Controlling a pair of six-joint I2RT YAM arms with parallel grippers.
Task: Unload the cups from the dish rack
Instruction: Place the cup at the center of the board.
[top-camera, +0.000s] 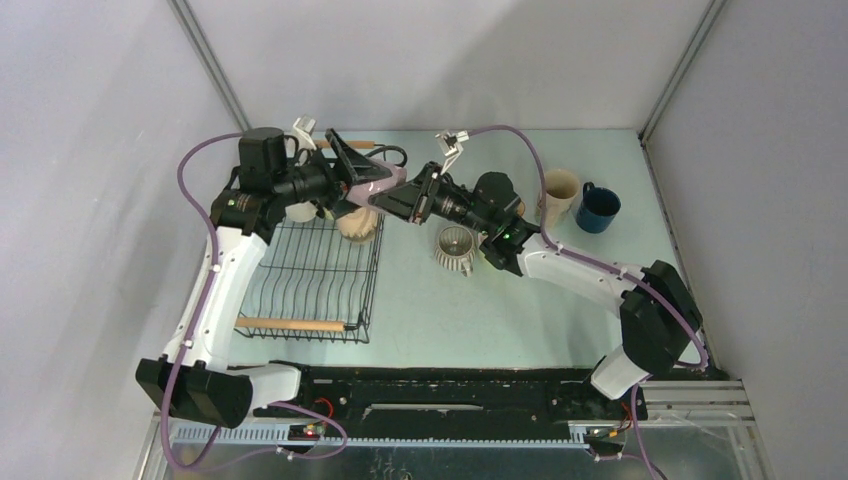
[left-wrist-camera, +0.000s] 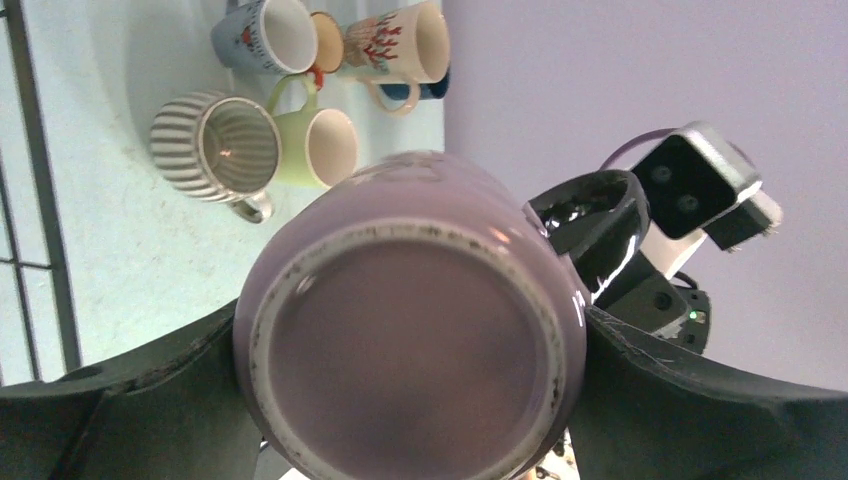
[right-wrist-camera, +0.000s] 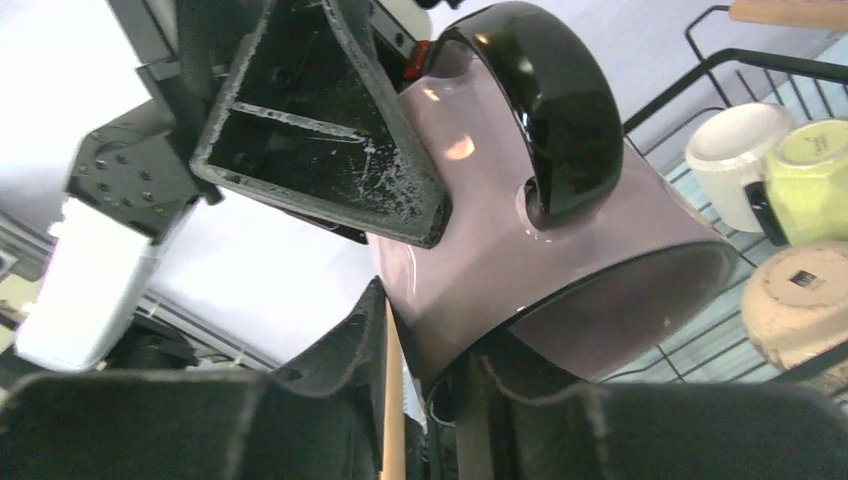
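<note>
A mauve mug (top-camera: 375, 186) with a black handle hangs in the air over the right edge of the dish rack (top-camera: 372, 290). My left gripper (top-camera: 352, 180) is shut on its body; its base fills the left wrist view (left-wrist-camera: 410, 350). My right gripper (top-camera: 402, 200) is shut on its rim (right-wrist-camera: 600, 300), one finger outside the wall and one inside the mouth. A tan cup (top-camera: 358, 226) and a white cup (top-camera: 300, 211) sit in the rack's far end. The right wrist view shows the white (right-wrist-camera: 735, 160), yellow-green (right-wrist-camera: 815, 180) and tan (right-wrist-camera: 800, 300) cups there.
A ribbed cup (top-camera: 455, 248) stands on the table right of the rack. A cream mug (top-camera: 560, 195) and a dark blue mug (top-camera: 597, 207) stand at the far right. The left wrist view shows a cluster of mugs on the table (left-wrist-camera: 320, 148). The rack's near wooden handle (top-camera: 295, 324) faces the arm bases.
</note>
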